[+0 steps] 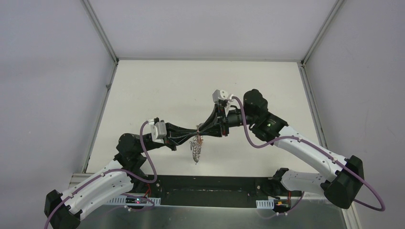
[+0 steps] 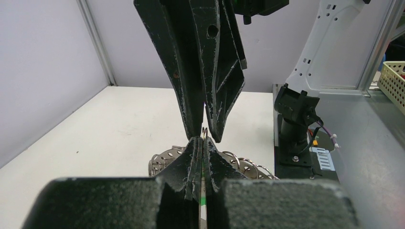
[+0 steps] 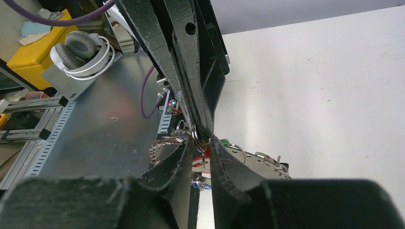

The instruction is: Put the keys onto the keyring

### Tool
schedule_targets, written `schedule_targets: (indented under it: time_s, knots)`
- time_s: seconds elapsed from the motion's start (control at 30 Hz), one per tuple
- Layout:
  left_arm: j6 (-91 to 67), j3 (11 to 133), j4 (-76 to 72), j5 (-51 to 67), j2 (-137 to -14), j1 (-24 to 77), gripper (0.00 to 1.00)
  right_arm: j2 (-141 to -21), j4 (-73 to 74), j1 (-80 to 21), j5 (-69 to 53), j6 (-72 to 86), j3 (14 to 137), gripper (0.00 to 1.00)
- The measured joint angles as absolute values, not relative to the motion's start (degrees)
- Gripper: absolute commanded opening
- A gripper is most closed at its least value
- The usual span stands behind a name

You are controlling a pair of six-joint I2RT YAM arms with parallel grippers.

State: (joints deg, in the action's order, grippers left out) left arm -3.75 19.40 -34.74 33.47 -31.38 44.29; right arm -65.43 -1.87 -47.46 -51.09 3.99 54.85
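Two robot arms met tip to tip in mid-air above the middle of a white tabletop (image 1: 157, 90). The left gripper (image 2: 202, 145) was fully closed, its two black fingers pressed together on the top rim of the keyring (image 1: 196, 151), apparently so that the ring hung free and steady where the other arm could take it. The right gripper (image 3: 203, 143) came in from the opposite side with its jaws narrow and a slim gap between them. Its tips sat either side of a small wire loop (image 2: 204, 133) that poked up just past the left fingertips; whether they pinched that loop or only flanked it could not be told. Meeting nose to nose like this looked meant to hand the keyring over from the left gripper to the right. Between the right fingers a sliver of red and a thin silver shank showed, probably the red-tagged key (image 3: 204, 158), close against the ring's rim; only that one key could be made out. The keyring hung clear of the tabletop, directly under the meeting fingertips, its long axis near vertical and its free end pointing down. From overhead it read as a narrow strip, edge-on, while both wrist views showed its flat, hole-punched face fringed with loops, so its faces seemed turned toward the two arms
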Motion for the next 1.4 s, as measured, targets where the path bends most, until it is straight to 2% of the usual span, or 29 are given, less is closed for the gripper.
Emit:
schedule_targets:
  time_s: [0.1,0.17,0.43,0.57,0.83,1.13,1.4]
  knots:
    - [-3.75,19.4,-34.74,33.47,-31.38,44.29,0.0,-65.43,-1.85,-47.51,-51.09,3.97,54.61,0.11]
    - [-3.75,19.4,-34.72,33.45,-31.38,44.29,0.0,-65.43,-1.87,-47.51,-51.07,3.9,54.61,0.0]
    - [-3.7,19.4,-33.08,33.43,-30.76,44.29,0.02,-65.43,-0.82,-47.64,-50.94,2.59,54.63,0.0]
    - [-2.81,20.32,-28.03,33.43,-29.89,44.31,0.24,-65.43,2.39,-48.05,-50.22,1.1,54.76,0.0]
    - [2.04,26.35,-16.27,33.43,-27.97,44.31,0.39,-66.35,16.86,-47.88,-47.35,-2.7,59.92,0.0]
    - [7.11,34.44,-1.08,33.54,-34.28,44.31,0.42,-73.95,36.21,-47.88,-44.14,-7.62,72.51,0.0]
    - [8.95,37.08,4.21,35.46,-40.14,44.31,0.4,-81.03,51.09,-47.88,-42.39,-9.39,82.74,0.0]
